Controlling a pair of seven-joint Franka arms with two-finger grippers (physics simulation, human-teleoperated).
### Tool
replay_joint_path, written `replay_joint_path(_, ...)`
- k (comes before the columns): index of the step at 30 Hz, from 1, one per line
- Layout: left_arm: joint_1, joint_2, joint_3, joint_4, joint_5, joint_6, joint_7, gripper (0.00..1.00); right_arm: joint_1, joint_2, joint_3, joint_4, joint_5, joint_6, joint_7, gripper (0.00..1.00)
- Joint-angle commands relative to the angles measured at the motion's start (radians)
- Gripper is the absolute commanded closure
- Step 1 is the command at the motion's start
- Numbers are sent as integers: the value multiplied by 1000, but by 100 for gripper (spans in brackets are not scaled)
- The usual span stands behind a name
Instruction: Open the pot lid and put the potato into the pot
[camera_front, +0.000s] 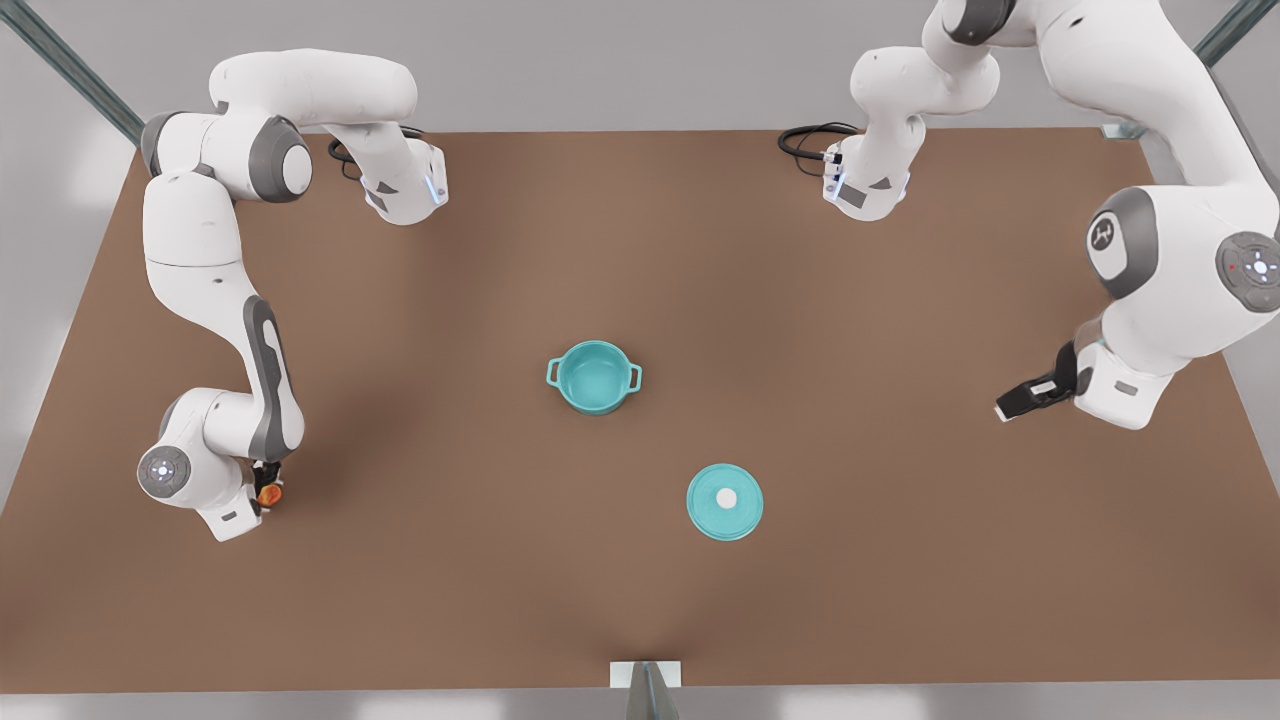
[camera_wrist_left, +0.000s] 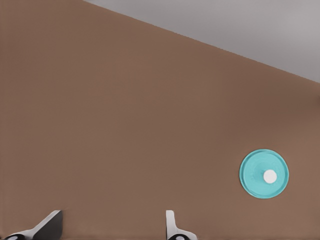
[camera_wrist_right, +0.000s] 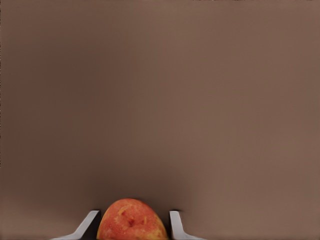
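The table (camera_front: 640, 260) is a smooth, matt brown surface. The pot (camera_front: 594, 377) and the pot lid (camera_front: 724, 502) look like smooth teal enamel with a soft sheen; the lid's knob is matt white. The potato (camera_wrist_right: 131, 221) has a mottled, faintly pitted skin. The 2 arms wear glossy white plastic shells with grey joints.
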Motion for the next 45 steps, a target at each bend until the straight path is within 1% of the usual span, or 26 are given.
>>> replay_joint_path(1,13,17,2,1,-33,-24,278,0,1,-2,0,0,1,-1,-44,49)
replay_joint_path(2,41,43,0,1,-37,-16,279,0,2,-2,0,0,1,-4,-44,51)
replay_joint_path(4,39,62,-3,22,-39,-14,275,0,2,-7,0,0,3,-7,-58,55)
replay_joint_path(5,39,103,-4,27,-45,-8,275,0,2,-7,0,-1,3,-8,-68,57)
replay_joint_path(7,50,118,0,60,-43,16,276,0,2,-8,2,-1,3,-27,-72,59)
replay_joint_path(13,41,123,-1,51,-42,12,275,0,9,-65,29,2,6,-91,-91,58)
replay_joint_path(14,38,123,-3,51,-36,12,253,0,27,-83,31,2,9,-137,-82,58)
replay_joint_path(16,33,129,-3,47,-34,10,252,0,55,-109,32,2,11,-171,-67,58)
replay_joint_path(20,41,129,-3,47,-36,6,250,0,168,-180,42,2,44,-292,66,58)
replay_joint_path(22,41,126,-3,50,-36,-13,218,0,226,-211,42,2,70,-323,142,58)
replay_joint_path(25,48,120,2,48,-40,-39,215,0,347,-252,43,2,72,-396,298,58)
replay_joint_path(27,45,120,-1,48,-40,-42,190,0,443,-266,43,2,77,-410,361,58)
replay_joint_path(28,45,120,-1,48,-40,-50,195,0,486,-277,45,6,121,-442,376,57)
replay_joint_path(31,16,128,-6,51,-33,-47,190,0,599,-278,46,8,163,-445,433,57)
replay_joint_path(34,-7,128,-7,53,-31,-47,131,0,710,-266,46,28,192,-439,570,57)
replay_joint_path(36,-15,128,-7,53,-31,-47,117,0,739,-246,46,43,213,-432,610,57)
replay_joint_path(38,-59,132,-7,56,-31,-43,115,0,794,-201,46,88,241,-413,630,57)
replay_joint_path(41,-64,148,-10,83,-43,-34,126,0,865,-165,48,89,253,-350,671,57)
replay_joint_path(43,-70,171,-10,134,-40,-2,164,0,880,-129,46,101,255,-303,695,57)
replay_joint_path(45,-104,200,-18,145,-48,33,164,0,888,-122,46,98,259,-292,708,57)
